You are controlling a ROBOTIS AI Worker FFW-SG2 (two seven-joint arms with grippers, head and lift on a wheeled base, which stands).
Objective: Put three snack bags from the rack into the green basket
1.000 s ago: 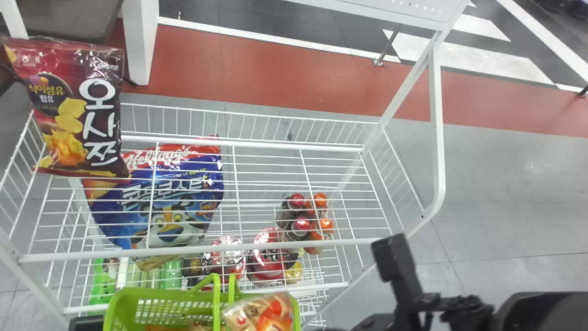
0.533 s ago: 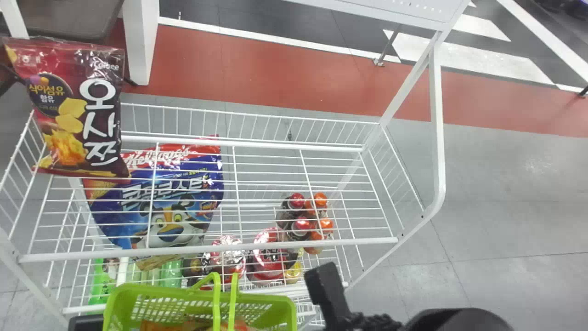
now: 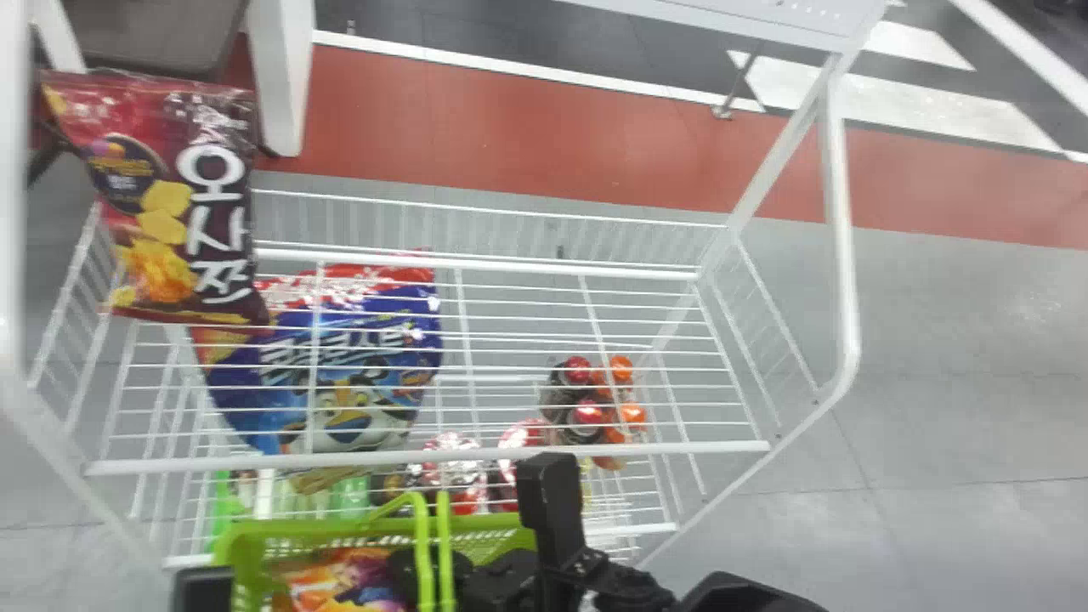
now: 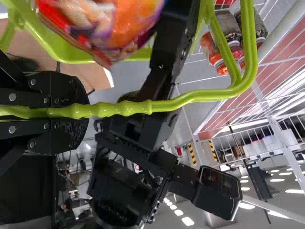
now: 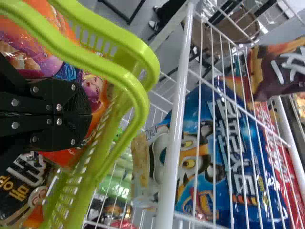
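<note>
Orange-and-purple snack bag (image 3: 340, 584) inside green basket (image 3: 293, 528), just beside tips of closed right claw (image 3: 398, 571); cannot tell if gripped. Printed face up, long axis unclear.

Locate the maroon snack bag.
The maroon snack bag is at the left end of the wire rack in the head view, beside the blue bag.

A shop-style display stands in a large hall — snack bag (image 3: 204, 204) on the wire rack (image 3: 255, 462), bottles (image 3: 586, 414) beneath its top shelf, green basket (image 3: 248, 552) in front, ceiling lights (image 4: 188, 221) beyond.
</note>
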